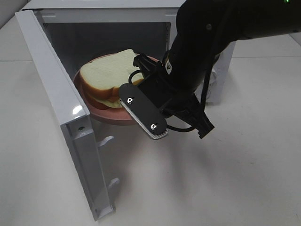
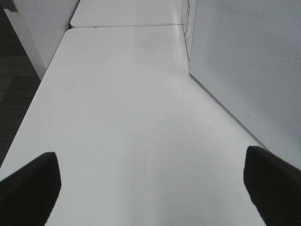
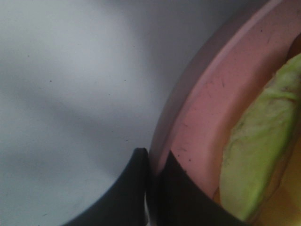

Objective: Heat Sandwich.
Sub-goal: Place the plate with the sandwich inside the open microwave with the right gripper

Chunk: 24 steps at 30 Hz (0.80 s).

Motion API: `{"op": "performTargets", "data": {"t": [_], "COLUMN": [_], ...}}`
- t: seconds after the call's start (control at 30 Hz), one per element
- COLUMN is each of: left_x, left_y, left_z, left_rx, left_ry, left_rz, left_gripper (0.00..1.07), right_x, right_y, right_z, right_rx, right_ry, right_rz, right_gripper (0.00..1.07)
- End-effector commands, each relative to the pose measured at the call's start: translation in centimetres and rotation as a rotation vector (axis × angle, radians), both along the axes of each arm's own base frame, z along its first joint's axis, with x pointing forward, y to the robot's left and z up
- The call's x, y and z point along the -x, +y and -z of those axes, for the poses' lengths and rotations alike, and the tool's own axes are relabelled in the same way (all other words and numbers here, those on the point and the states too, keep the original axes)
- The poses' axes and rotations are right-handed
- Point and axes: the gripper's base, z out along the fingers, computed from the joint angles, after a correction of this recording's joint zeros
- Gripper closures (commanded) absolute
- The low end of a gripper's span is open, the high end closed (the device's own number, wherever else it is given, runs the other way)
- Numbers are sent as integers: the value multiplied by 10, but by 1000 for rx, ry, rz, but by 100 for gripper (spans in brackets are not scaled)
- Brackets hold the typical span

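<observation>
The sandwich [image 1: 110, 73], thick white bread over red and green filling, lies on a round pink plate [image 1: 113, 115] that sits in the open mouth of the white microwave [image 1: 99, 33], its front edge sticking out. My right gripper [image 1: 143, 63] reaches over the plate's right side, plainly in view below its own arm. In the right wrist view that gripper [image 3: 153, 174] is shut on the plate [image 3: 211, 103] at its rim, with the sandwich's green filling [image 3: 258, 141] beside it. My left gripper [image 2: 150, 188] hangs wide open over bare table, holding nothing.
The microwave door [image 1: 56, 99] is swung fully open toward the front left, with its latch hooks [image 1: 109, 140] pointing right. The microwave's outer wall [image 2: 244, 61] stands close beside the left gripper. White tabletop [image 1: 225, 179] spreads in front and to the right.
</observation>
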Motion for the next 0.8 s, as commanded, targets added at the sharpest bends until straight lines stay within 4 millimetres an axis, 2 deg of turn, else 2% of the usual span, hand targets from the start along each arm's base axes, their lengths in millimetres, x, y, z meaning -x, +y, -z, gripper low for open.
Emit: {"op": "performTargets", "data": {"t": [0.03,0.8], "left_x": [-1,-1], "left_y": [0,0], "left_z": [1,1], "left_rx": [4,4], "left_ry": [0,0], "left_rz": [4,4], "left_gripper": [1,1], "right_x": [-9,-54], "right_y": [5,46], "right_z": [-1,13], "right_rx": [-29,-20], "right_ry": [-12,31], "right_rz": [37,153], "right_gripper": [107,107]}}
